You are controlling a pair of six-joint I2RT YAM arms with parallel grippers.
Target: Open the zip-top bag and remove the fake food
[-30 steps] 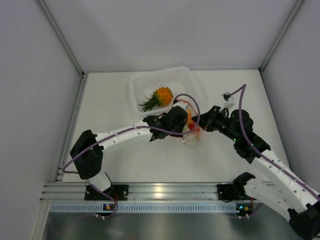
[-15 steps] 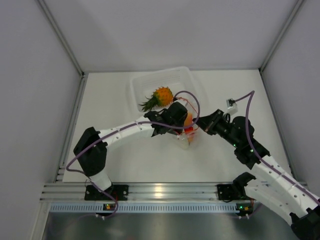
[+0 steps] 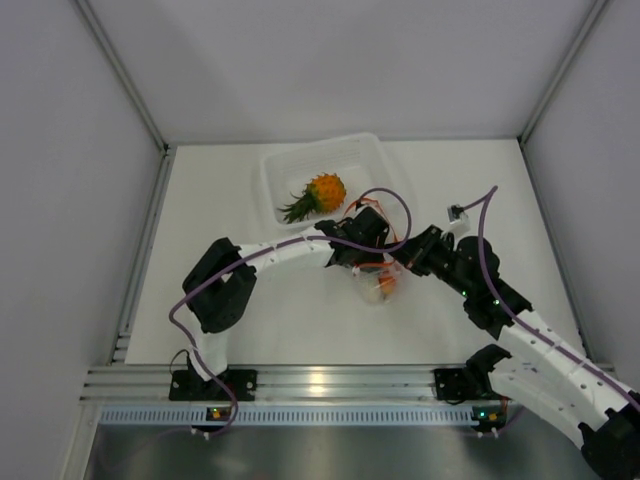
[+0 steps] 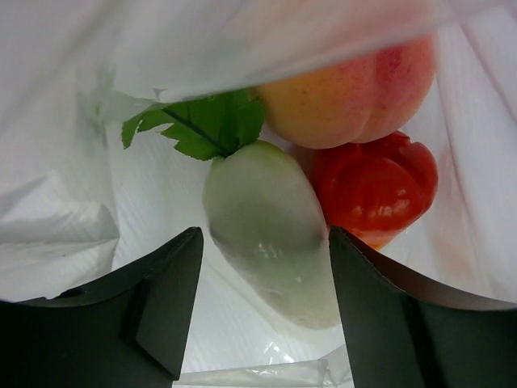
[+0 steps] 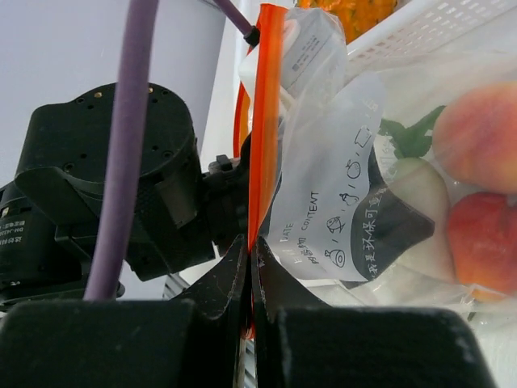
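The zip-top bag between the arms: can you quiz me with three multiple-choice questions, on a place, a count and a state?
1. How many toy foods lie in the soft clear zip-top bag? A three; B one; C five.
2. Where is the orange plastic pineapple? A in the bag; B in the rigid clear tray; C on the table.
3. The right gripper is: A wide open; B holding the pineapple; C shut on the bag's red-orange zip strip.
Answers: A, white vegetable, peach-coloured fruit and red fruit show; B, it lies in the tray; C, it pinches the strip.
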